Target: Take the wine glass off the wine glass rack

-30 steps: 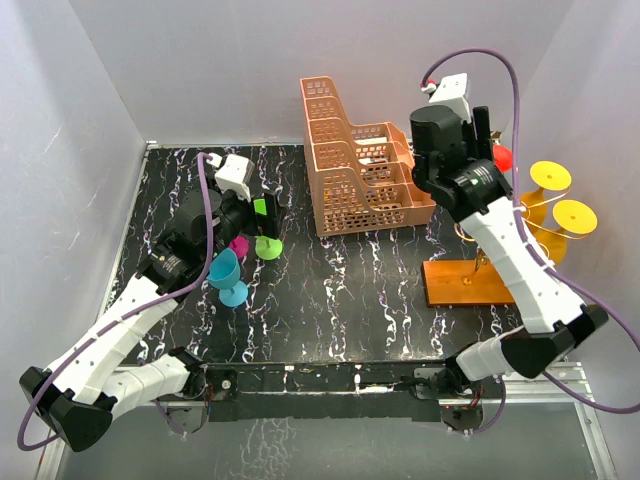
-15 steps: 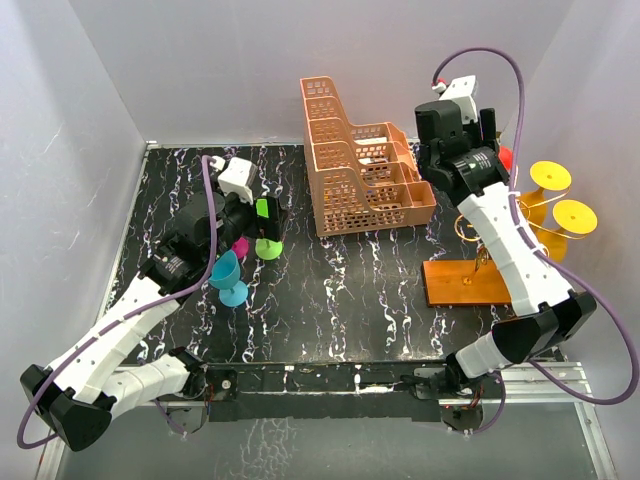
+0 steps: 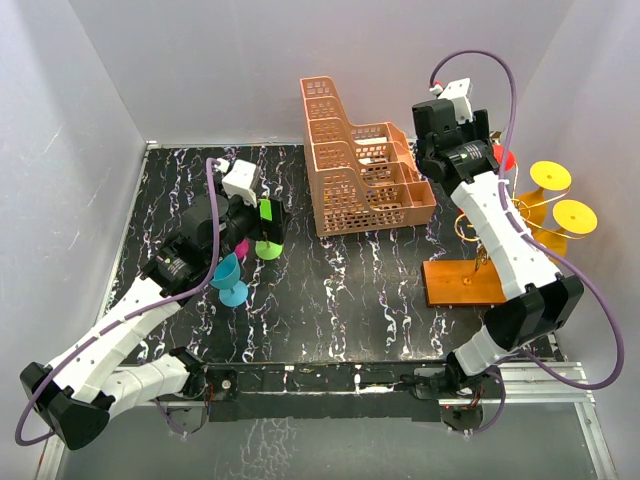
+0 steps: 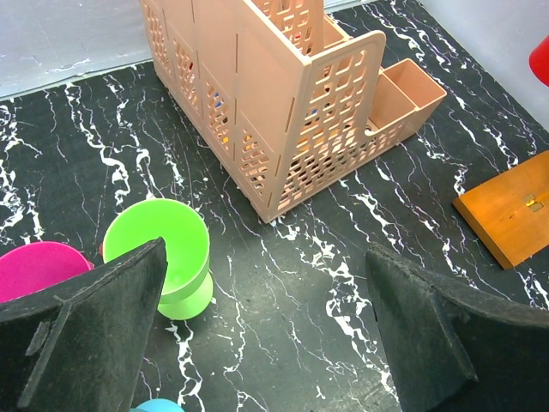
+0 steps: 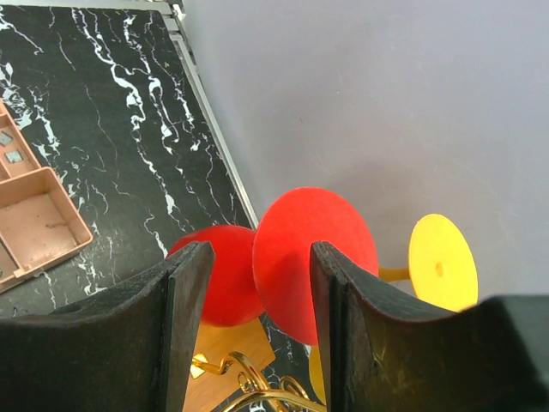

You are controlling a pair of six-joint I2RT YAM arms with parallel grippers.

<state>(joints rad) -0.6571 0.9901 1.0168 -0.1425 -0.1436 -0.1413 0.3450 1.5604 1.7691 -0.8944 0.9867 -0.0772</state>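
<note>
The wine glass rack has an orange-brown base board (image 3: 463, 283) and a gold wire stem (image 3: 482, 232). A red wine glass (image 3: 504, 158) and two yellow ones (image 3: 551, 176) hang on its arms at the right wall. In the right wrist view my right gripper (image 5: 257, 283) is open, its fingers at the red glass, one over its round foot (image 5: 313, 257); I cannot tell whether they touch it. The gold hooks (image 5: 249, 378) curl just below. My left gripper (image 4: 266, 326) is open and empty above the table.
A peach-orange lattice basket (image 3: 355, 170) stands at the back centre, left of the right arm. A green cup (image 3: 268, 247), a magenta cup (image 3: 240, 246) and a teal cup (image 3: 229, 278) stand by the left gripper (image 3: 264, 225). The grey side wall is close behind the rack.
My right gripper has moved down to the red glass on the rack. My left arm has shifted slightly to the right.
</note>
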